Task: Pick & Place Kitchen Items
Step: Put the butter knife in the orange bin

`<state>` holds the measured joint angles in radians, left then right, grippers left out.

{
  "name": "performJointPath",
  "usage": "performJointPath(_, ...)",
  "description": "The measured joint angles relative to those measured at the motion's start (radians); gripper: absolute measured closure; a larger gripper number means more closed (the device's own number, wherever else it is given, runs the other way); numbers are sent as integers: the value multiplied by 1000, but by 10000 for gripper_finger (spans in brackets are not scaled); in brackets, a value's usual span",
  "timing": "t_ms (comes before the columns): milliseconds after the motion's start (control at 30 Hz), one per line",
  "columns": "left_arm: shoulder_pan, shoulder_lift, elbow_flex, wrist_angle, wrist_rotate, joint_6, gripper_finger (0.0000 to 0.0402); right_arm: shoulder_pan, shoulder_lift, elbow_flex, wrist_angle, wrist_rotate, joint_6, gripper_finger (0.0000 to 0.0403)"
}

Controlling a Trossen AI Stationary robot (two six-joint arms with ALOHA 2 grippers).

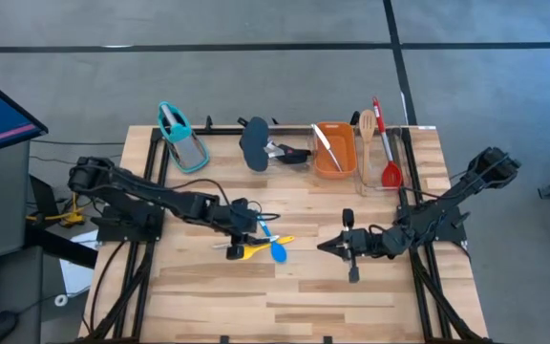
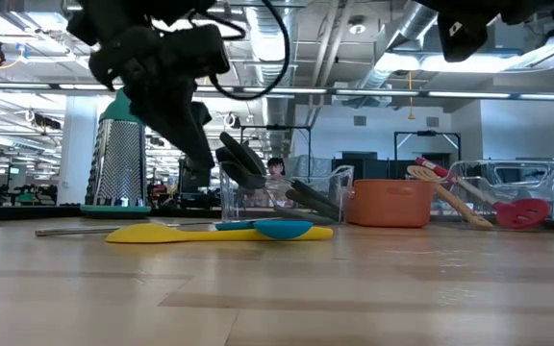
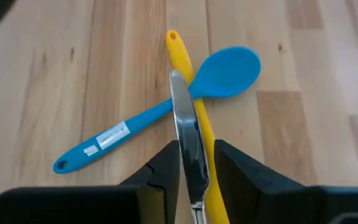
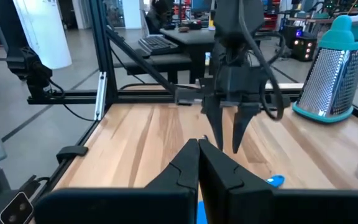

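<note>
A yellow spoon (image 3: 180, 53) and a blue spoon (image 3: 225, 70) lie crossed on the wooden table. A silver knife (image 3: 188, 124) lies along the yellow spoon and reaches past it toward the table's left (image 2: 85, 231). My left gripper (image 3: 196, 149) hangs open just above them, slanting down, with one finger on either side of the knife and clear of it; from the side (image 2: 205, 178) its tips stand above the utensils. My right gripper (image 1: 325, 247) is shut with nothing in it, level, pointing toward the left gripper (image 4: 229, 140) from the table's right.
Along the far edge stand a teal-handled grater (image 1: 181, 139), a clear tray with dark utensils (image 1: 256, 143), an orange tub (image 1: 333, 148), and a clear tray holding a wooden spoon (image 1: 367, 129) and a red spoon (image 1: 388, 162). Bare wood lies toward the near edge.
</note>
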<state>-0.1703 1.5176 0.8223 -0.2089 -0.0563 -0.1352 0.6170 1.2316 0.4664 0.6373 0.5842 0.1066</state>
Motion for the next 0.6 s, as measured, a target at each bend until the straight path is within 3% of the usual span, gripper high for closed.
performJointPath(433, 0, 120, 0, 50, -4, 26, 192, 0, 0, 0, -1, 0, 0, 403)
performJointPath(600, 0, 150, 0, 61, -4, 26, 164, 0, 0, 0, -3, 0, 0, 403)
